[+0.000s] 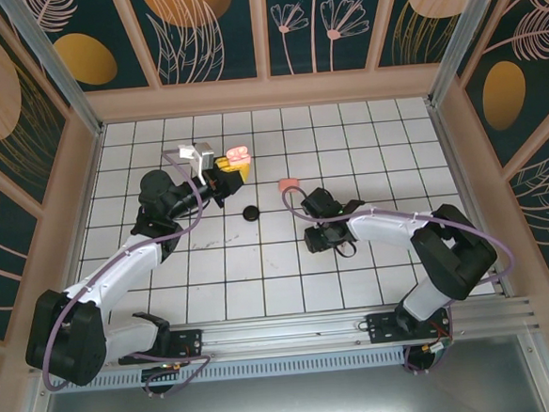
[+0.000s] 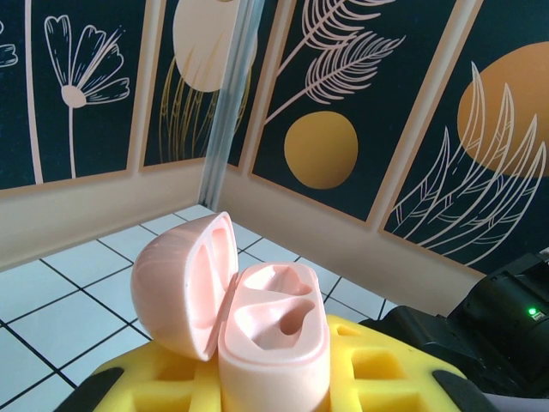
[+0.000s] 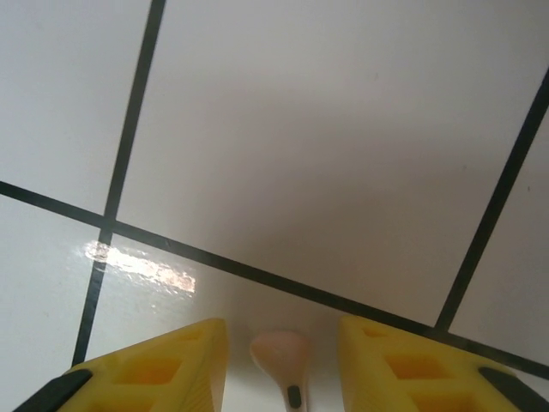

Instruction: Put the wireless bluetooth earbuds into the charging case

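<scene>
A pale pink charging case [image 2: 274,339] stands upright between the yellow pads of my left gripper [image 2: 274,382], which is shut on its body. Its lid [image 2: 184,283] hangs open to the left and both sockets look empty. From above, that case [image 1: 240,155] sits at the tip of the left gripper [image 1: 231,169], left of centre toward the back. One pale pink earbud [image 3: 281,356] lies on a white tile between the yellow fingers [image 3: 163,369] of my right gripper [image 3: 283,365], with a gap on each side. The right gripper [image 1: 317,241] points down at the floor near the middle.
A small round black case [image 1: 250,212] lies on the tiles between the two grippers. A small pink object [image 1: 288,183] rests just behind the right wrist. Patterned walls [image 1: 266,84] ring the tiled floor.
</scene>
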`<action>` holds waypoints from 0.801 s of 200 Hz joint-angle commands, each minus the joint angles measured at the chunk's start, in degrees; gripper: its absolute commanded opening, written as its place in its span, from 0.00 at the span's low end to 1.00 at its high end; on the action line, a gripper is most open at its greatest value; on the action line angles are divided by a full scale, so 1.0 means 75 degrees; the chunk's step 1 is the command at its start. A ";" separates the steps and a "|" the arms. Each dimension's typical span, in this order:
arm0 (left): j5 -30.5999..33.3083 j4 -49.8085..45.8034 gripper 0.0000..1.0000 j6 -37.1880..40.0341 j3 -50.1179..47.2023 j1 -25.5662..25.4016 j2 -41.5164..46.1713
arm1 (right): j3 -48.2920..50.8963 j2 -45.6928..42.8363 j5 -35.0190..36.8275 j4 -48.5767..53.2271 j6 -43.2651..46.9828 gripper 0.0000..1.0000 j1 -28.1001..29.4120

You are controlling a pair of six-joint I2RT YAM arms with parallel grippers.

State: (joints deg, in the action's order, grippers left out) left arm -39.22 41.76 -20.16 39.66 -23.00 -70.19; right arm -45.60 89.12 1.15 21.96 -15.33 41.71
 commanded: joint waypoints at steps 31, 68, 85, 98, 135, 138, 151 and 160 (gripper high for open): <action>-0.0199 0.0069 0.00 0.0123 0.0126 0.0019 0.0094 | -0.0293 0.0163 0.0169 0.0148 0.0111 0.36 0.0129; -0.0221 0.0071 0.00 0.0124 0.0141 0.0020 0.0090 | -0.0212 0.0167 0.0242 0.0279 0.0079 0.36 0.0192; -0.0220 0.0075 0.00 0.0130 0.0139 0.0011 0.0097 | -0.0175 0.0190 0.0286 0.0292 0.0064 0.35 0.0221; -0.0232 0.0080 0.00 0.0132 0.0138 0.0012 0.0087 | -0.0159 0.0215 0.0298 0.0299 0.0052 0.34 0.0230; -0.0236 0.0116 0.00 0.0108 0.0126 0.0008 0.0078 | -0.0174 0.0299 0.0392 0.0322 0.0034 0.32 0.0271; -0.0245 0.0125 0.00 0.0101 0.0119 0.0019 0.0078 | -0.0171 0.0301 0.0397 0.0329 0.0024 0.31 0.0274; -0.0243 0.0133 0.00 0.0099 0.0109 0.0014 0.0083 | -0.0183 0.0336 0.0443 0.0340 0.0040 0.31 0.0297; -0.0245 0.0150 0.00 0.0079 0.0115 0.0012 0.0078 | -0.0183 0.0359 0.0467 0.0354 0.0040 0.31 0.0312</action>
State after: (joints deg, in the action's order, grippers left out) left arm -40.01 41.76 -20.18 39.66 -23.00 -70.19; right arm -46.26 90.59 3.03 22.90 -15.35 43.33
